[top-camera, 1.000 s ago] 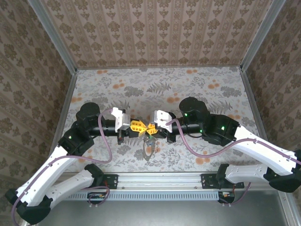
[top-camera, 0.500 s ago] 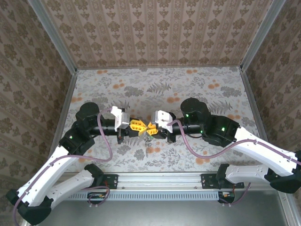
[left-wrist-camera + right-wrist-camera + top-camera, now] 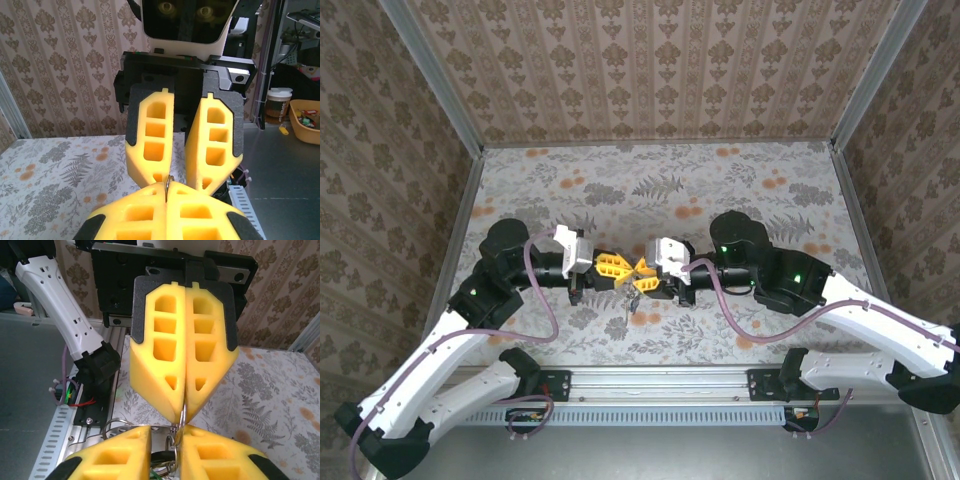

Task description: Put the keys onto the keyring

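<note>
Above the near half of the flower-patterned table (image 3: 750,190), a small bunch of metal keys (image 3: 632,300) dangles beneath two yellow-fingered grippers that meet tip to tip. The left gripper (image 3: 184,409) is clenched on the thin grey metal keyring (image 3: 182,416), holding it clear of the table. The right gripper (image 3: 165,430) has its jaws a little apart around the wire, pinching nothing that I can see. To me this is the threading step. Next it wants a firm, well-aligned pinch on a key.
</note>
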Controlling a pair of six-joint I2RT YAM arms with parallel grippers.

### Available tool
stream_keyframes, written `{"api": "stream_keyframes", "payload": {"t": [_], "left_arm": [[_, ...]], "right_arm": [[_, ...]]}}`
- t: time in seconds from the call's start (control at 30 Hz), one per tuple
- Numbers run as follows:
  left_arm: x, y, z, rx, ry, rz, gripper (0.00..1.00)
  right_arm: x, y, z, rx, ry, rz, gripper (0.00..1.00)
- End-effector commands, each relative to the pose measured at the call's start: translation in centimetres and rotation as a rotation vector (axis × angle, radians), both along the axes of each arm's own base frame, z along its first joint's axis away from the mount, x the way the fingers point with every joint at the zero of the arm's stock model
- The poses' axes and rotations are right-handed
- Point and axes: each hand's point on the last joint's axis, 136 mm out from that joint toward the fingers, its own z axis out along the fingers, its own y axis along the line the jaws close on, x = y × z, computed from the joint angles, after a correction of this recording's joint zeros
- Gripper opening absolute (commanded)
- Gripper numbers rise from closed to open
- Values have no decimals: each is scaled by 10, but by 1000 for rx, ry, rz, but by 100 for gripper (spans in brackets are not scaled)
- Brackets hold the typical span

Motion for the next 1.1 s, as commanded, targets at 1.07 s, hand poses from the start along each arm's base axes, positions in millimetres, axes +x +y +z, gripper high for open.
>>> {"api": "stream_keyframes", "payload": {"t": [1.07], "left_arm": [[29,21,-9,268,-142,292,34]], "right_arm": [[33,-14,-4,-92,-69,-201,0]]}}
